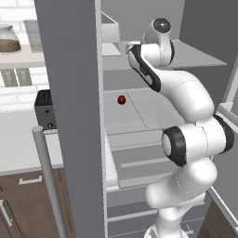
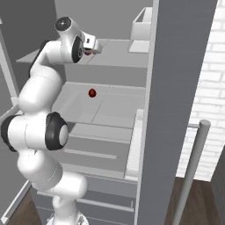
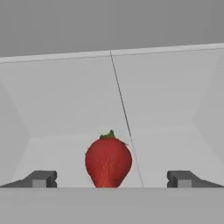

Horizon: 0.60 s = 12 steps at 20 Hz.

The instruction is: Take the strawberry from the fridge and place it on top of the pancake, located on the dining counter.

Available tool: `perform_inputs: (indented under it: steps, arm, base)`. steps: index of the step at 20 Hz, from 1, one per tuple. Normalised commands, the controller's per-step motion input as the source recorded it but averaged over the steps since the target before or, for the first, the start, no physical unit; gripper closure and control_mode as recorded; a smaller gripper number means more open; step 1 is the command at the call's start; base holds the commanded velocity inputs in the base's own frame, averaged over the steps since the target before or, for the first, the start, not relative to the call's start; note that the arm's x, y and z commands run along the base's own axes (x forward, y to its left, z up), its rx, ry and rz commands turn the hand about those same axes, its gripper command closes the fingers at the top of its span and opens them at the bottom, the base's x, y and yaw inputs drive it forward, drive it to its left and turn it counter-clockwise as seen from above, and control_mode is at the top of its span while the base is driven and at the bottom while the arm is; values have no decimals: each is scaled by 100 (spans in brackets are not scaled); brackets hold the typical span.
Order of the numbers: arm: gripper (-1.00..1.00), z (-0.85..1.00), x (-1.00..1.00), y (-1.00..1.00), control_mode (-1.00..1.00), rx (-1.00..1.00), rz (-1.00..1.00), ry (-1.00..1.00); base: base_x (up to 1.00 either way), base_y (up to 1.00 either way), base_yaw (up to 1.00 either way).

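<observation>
Fingers (image 3: 112, 178) spread wide, gripping nothing, face the strawberry (image 3: 108, 161) lying on a fridge (image 1: 74, 116) shelf.

Matte grey everywhere in this fridge (image 1: 74, 116)

Shelves (image 1: 139, 111) look like smooth pale plastic, strawberry (image 3: 108, 161) is glossy red with faint dimples, and the cabinets (image 1: 28, 200) at 7 o'clock are brown wood.

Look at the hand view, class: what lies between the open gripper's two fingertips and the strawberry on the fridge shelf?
Nothing. In the hand view, bare pale shelf surrounds the strawberry, which sits between the fingertips of the open gripper.
</observation>
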Motion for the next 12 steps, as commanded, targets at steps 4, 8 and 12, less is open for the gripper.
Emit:
perform_inputs:
  steps: [4, 8, 12]
  arm:
    - [-100, 4, 39, 0, -100, 0, 0, 0]
    - [-100, 0, 40, 0, -100, 0, 0, 2]
    - [-100, -15, 20, 0, -100, 0, 0, 17]
  base:
    - [0, 0, 0]
    - [0, 0, 0]
    - [0, 0, 0]
